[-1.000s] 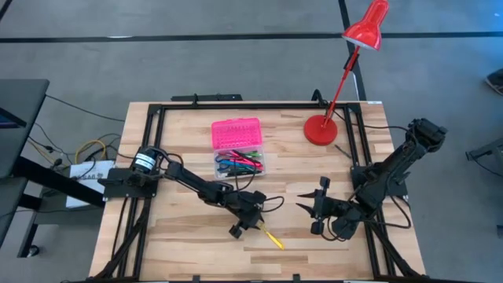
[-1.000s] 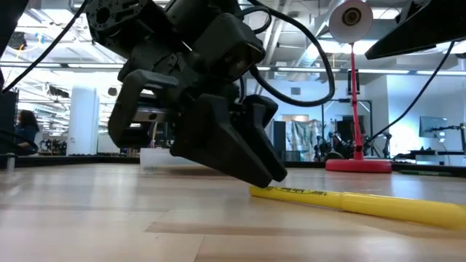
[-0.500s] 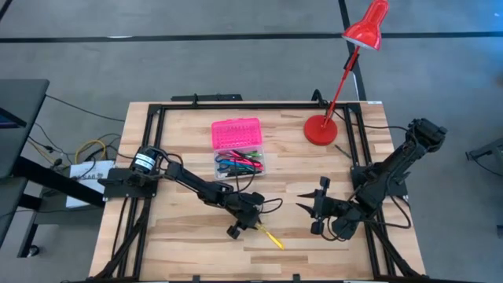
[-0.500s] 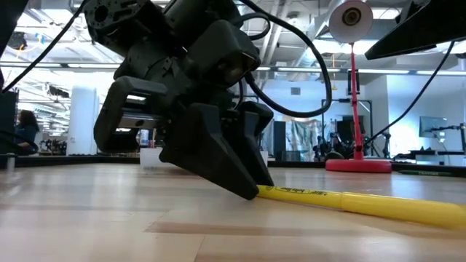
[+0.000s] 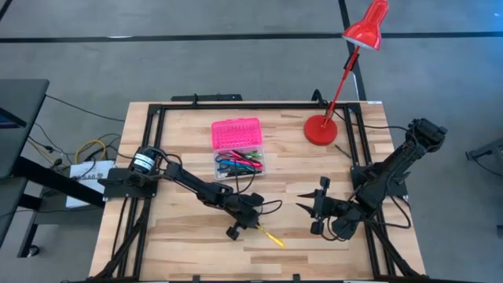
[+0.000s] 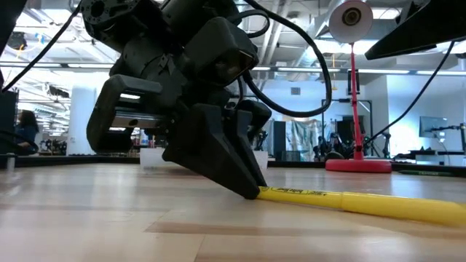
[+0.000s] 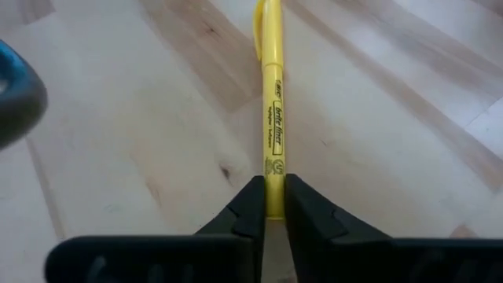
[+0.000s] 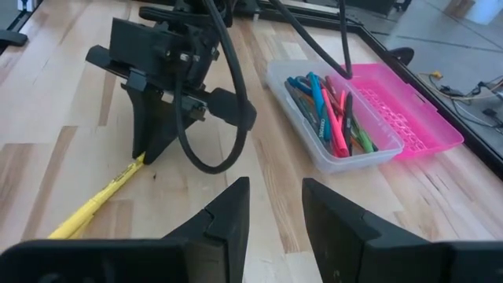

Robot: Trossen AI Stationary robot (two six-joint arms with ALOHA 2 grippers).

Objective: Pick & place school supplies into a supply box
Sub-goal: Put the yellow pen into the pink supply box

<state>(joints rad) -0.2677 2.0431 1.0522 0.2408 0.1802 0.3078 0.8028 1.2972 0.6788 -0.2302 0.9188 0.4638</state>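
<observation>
A yellow marker lies flat on the wooden table near its front edge; it also shows in the low view and the right wrist view. My left gripper is shut on one end of it. The supply box stands open toward the back of the table, its pink lid laid flat beside its clear base, which holds several coloured pens. My right gripper hangs open over the table to the right of the marker, with nothing between its fingers. My left gripper pinches the yellow marker's end between its two fingertips. The fingers slant down from the table's left and lie in line with the marker, not across it. The marker lies along the table, its other end pointing away from the gripper.
A red desk lamp stands with its round base at the table's back right, its arm leaning out over the far edge. A black frame runs round the tabletop. Bare wood lies left of the box and along the front.
My left gripper has shut on the yellow marker's end, its fingers coming together in the low view, and has tipped a little. The marker has stayed on the table.
</observation>
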